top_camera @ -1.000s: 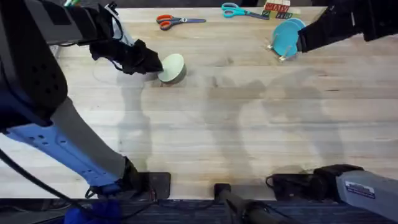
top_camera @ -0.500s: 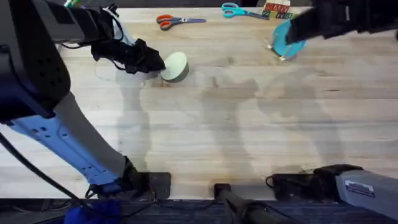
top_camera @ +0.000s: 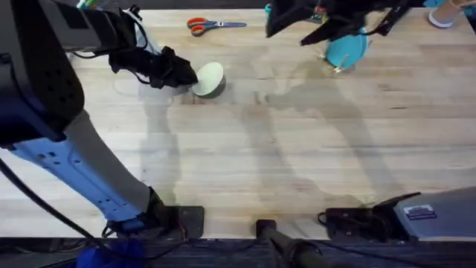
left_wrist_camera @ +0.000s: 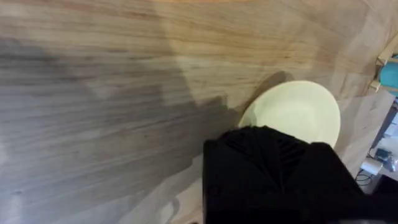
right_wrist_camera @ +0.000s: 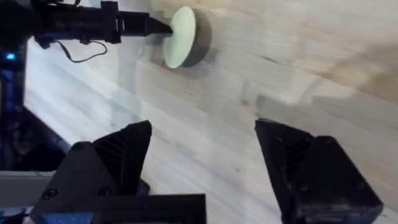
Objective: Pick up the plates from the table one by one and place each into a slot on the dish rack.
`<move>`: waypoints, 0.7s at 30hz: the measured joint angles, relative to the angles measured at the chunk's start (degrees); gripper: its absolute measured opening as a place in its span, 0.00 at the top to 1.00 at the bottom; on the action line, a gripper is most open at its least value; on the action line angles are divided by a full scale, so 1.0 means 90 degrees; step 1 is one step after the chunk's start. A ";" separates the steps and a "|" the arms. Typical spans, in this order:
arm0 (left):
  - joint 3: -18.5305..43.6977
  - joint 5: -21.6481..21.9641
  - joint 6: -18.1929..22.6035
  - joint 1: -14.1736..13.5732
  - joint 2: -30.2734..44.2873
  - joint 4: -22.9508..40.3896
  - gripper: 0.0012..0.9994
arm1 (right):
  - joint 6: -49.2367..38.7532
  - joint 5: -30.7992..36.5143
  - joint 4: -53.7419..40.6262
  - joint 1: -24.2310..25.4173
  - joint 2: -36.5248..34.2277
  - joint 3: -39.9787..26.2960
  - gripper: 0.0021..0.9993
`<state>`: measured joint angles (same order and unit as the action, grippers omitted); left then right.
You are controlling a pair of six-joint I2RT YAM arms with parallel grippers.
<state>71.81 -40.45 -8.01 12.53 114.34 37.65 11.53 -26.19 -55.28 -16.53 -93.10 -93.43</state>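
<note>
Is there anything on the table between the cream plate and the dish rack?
Nothing visible on the table does. Between the cream plate and the dish rack lies bare wood; the right gripper hangs above that stretch.

Orange-handled scissors (top_camera: 206, 25) lie flat near the far edge of the table, blades closed and pointing right. A teal scissor handle (top_camera: 268, 9) shows farther right along the same edge, the rest hidden. Black cables (top_camera: 327, 217) run along the near edge.
</note>
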 joint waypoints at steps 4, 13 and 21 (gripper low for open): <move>0.0000 -0.0002 0.0000 0.0000 0.0000 -0.0002 0.96 | 0.0414 -0.0063 0.0188 -0.0224 -0.0462 0.0000 0.00; 0.0000 -0.0002 -0.0002 0.0000 -0.0002 -0.0010 0.96 | 0.1365 -0.0094 0.0744 -0.0536 -0.1521 0.0000 0.00; 0.0000 -0.0002 0.0000 0.0000 0.0000 -0.0012 0.96 | 0.1823 -0.0096 0.1356 -0.0908 -0.2110 0.0000 0.00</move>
<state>71.81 -40.47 -8.01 12.53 114.34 37.54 27.94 -27.05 -43.07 -24.71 -112.09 -93.43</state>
